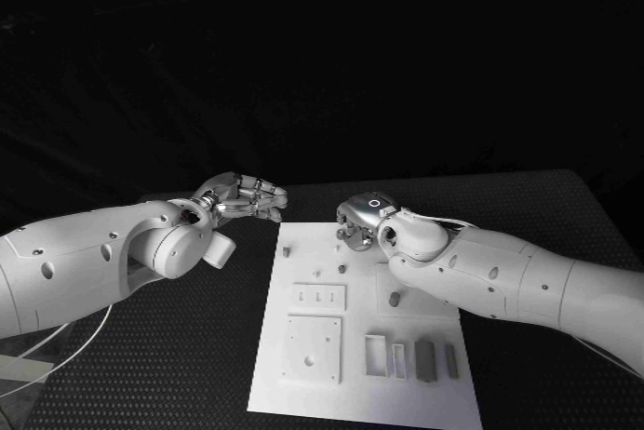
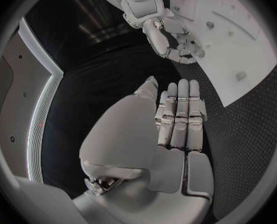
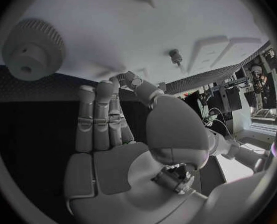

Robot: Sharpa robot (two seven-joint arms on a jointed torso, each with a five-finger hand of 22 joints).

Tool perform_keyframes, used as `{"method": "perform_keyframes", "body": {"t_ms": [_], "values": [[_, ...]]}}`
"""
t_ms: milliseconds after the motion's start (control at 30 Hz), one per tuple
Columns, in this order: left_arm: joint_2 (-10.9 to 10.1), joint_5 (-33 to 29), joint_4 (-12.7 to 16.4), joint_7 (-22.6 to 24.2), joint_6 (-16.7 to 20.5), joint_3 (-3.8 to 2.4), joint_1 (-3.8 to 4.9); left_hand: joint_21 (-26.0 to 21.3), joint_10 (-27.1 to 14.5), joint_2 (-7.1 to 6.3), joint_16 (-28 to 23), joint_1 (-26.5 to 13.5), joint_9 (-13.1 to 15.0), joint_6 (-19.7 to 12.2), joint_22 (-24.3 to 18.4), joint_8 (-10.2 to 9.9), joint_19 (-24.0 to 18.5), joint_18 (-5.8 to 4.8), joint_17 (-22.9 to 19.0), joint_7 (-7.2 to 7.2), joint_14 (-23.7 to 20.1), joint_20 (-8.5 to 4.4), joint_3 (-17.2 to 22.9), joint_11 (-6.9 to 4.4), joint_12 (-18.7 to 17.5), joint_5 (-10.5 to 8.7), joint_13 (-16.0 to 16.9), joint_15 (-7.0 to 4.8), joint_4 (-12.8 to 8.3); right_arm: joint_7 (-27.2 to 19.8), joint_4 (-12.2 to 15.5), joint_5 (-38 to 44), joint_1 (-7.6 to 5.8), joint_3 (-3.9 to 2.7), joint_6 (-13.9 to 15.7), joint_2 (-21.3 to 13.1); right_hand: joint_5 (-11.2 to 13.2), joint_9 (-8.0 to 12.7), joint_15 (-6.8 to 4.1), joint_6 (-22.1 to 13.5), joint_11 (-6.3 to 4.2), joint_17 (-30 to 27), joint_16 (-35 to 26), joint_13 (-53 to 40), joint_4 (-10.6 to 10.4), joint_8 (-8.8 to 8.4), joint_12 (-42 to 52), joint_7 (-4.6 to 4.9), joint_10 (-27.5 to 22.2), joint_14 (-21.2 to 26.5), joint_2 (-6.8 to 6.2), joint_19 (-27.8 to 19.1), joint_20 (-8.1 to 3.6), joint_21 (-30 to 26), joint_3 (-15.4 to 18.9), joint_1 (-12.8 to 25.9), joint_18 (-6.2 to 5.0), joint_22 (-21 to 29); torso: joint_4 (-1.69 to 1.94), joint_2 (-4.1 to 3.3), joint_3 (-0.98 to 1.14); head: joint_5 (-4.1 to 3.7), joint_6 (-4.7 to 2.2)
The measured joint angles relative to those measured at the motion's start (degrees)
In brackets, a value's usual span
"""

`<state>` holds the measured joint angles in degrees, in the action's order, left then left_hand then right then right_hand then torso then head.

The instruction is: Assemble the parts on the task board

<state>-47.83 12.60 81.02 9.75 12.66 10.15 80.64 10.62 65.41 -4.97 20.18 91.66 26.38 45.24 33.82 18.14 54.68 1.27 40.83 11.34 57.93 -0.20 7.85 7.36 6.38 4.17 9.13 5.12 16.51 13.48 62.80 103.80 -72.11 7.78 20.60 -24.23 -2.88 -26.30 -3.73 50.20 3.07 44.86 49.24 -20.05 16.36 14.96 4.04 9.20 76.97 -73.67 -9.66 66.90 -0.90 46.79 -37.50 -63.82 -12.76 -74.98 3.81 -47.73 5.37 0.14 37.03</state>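
A black, mesh-textured table (image 1: 161,356) carries the white task board (image 1: 362,393) at its middle. Near the front edge stand grey upright parts (image 1: 425,360) beside two open white rectangular frames (image 1: 377,356) — what lies inside them cannot be told. Farther back, pale plates (image 1: 318,297) sit on the board. At its far end the right hand (image 1: 360,221) hovers, fingers loosely curved, holding nothing; a grey gear (image 3: 31,49) lies close by — the left hand (image 1: 242,199) hangs just off the board's far left corner, fingers straight and together, empty.
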Motion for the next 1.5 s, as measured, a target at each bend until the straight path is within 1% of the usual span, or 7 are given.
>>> {"method": "perform_keyframes", "body": {"t_ms": [167,367,733,867,1000,1267,1500], "values": [[-0.1,0.0,0.0,0.0,0.0,0.00,0.00,0.0,0.0,0.00,0.0,0.0,0.0,0.0,0.0,0.0,0.0,-0.01,0.0,0.00,0.0,0.00,0.0,0.00,0.0,0.00,0.0,0.00,0.0,0.0,1.8,-0.4,0.00,0.00,0.8,-1.7,0.0,0.0,0.00,0.0,-0.01,0.0,0.0,-0.2,-0.3,0.00,0.0,0.00,0.0,0.0,0.00,0.0,0.00,0.0,-0.3,0.0,0.01,0.0,0.01,0.01,0.04,-0.05,0.01],[-0.5,0.0,-0.2,0.0,0.0,0.00,0.00,0.0,0.0,0.00,0.0,0.0,0.0,0.0,0.0,0.0,0.0,-0.01,0.1,0.00,0.0,0.00,0.0,0.00,0.0,0.00,0.0,0.00,0.0,-0.2,7.2,-1.7,-0.82,-0.17,2.1,-6.5,0.0,0.0,0.19,0.7,-0.02,0.0,0.4,-0.5,-0.5,0.41,0.0,-0.10,0.0,-0.2,-0.01,0.2,-0.11,0.0,-0.5,0.0,0.03,0.0,-0.10,0.02,0.07,-0.13,-0.40],[-1.1,0.0,-1.2,0.4,0.0,0.00,0.00,0.0,0.0,-0.23,-0.2,-0.2,0.0,0.0,0.0,0.0,0.0,-0.02,0.2,0.00,0.0,0.00,0.0,0.00,-0.2,0.00,0.1,0.00,0.0,-3.3,15.6,-9.1,-3.81,-2.73,1.9,-16.5,0.0,-0.2,0.18,2.3,-0.76,0.0,0.7,-1.5,-2.2,1.60,0.9,-0.77,1.2,-0.2,-1.59,0.6,-0.16,0.2,-0.2,1.6,0.14,0.0,-0.77,0.26,0.42,-0.33,-1.25],[-1.0,0.0,-1.4,0.4,-0.1,0.00,0.00,0.0,0.2,-0.23,-0.2,-0.2,0.0,0.0,0.0,0.0,0.0,-0.01,0.2,0.00,0.0,0.00,0.0,0.19,-0.2,0.00,0.1,0.00,0.0,-4.9,15.7,-11.6,-4.32,-3.16,-0.1,-18.7,0.0,-0.7,-0.92,3.4,-1.86,0.0,0.9,-6.5,-3.2,2.13,4.7,-1.51,4.8,-0.2,-2.11,0.6,-0.15,0.3,0.9,2.1,0.14,0.0,-1.10,0.43,0.63,-0.29,-1.41],[-0.9,0.0,-1.5,0.5,-0.1,0.00,0.00,0.0,0.2,-0.23,-0.2,-0.2,0.0,0.0,0.0,0.0,0.0,-0.01,0.2,0.00,0.0,0.00,0.0,0.19,-0.2,0.00,0.1,0.00,0.0,-6.1,14.3,-12.9,-4.40,-3.17,-2.6,-19.7,0.0,-1.3,-1.76,3.0,-2.57,2.7,4.4,-21.8,-2.9,2.13,12.2,-1.98,2.3,-0.4,-2.41,0.7,-0.46,1.7,4.1,1.8,-0.11,0.0,-1.40,0.59,0.81,-0.46,-1.55],[-0.9,0.0,-1.5,0.6,-0.2,0.01,0.00,0.0,0.2,-0.23,-0.2,-0.2,0.0,0.0,0.0,0.0,0.0,-0.02,0.2,0.00,0.0,0.00,0.0,0.19,-0.2,0.00,0.1,0.00,0.0,-7.2,11.3,-12.8,-4.37,-3.11,-5.4,-18.8,0.0,-1.1,-1.58,0.9,-2.15,5.1,6.6,-32.4,-2.6,0.77,15.9,-1.78,-1.5,0.3,-2.74,0.2,-1.05,3.2,4.8,2.1,-0.12,0.0,-1.82,0.77,1.19,-0.82,-1.74],[-0.4,0.0,-1.9,0.6,-0.4,0.02,0.00,0.0,0.2,-0.23,-0.2,-0.2,0.0,0.0,0.0,0.0,0.0,-0.02,0.3,0.00,0.0,0.00,0.0,0.19,-0.2,0.00,0.1,0.00,0.0,-7.7,7.7,-12.3,-4.02,-2.80,-6.1,-15.8,0.0,-0.1,-1.57,-1.9,-1.87,5.6,7.2,-34.7,-4.1,-0.89,16.3,-1.46,-1.9,0.3,-3.46,0.0,-1.05,3.8,4.5,2.9,-0.11,0.0,-1.70,0.74,1.16,-1.26,-1.81]]}}
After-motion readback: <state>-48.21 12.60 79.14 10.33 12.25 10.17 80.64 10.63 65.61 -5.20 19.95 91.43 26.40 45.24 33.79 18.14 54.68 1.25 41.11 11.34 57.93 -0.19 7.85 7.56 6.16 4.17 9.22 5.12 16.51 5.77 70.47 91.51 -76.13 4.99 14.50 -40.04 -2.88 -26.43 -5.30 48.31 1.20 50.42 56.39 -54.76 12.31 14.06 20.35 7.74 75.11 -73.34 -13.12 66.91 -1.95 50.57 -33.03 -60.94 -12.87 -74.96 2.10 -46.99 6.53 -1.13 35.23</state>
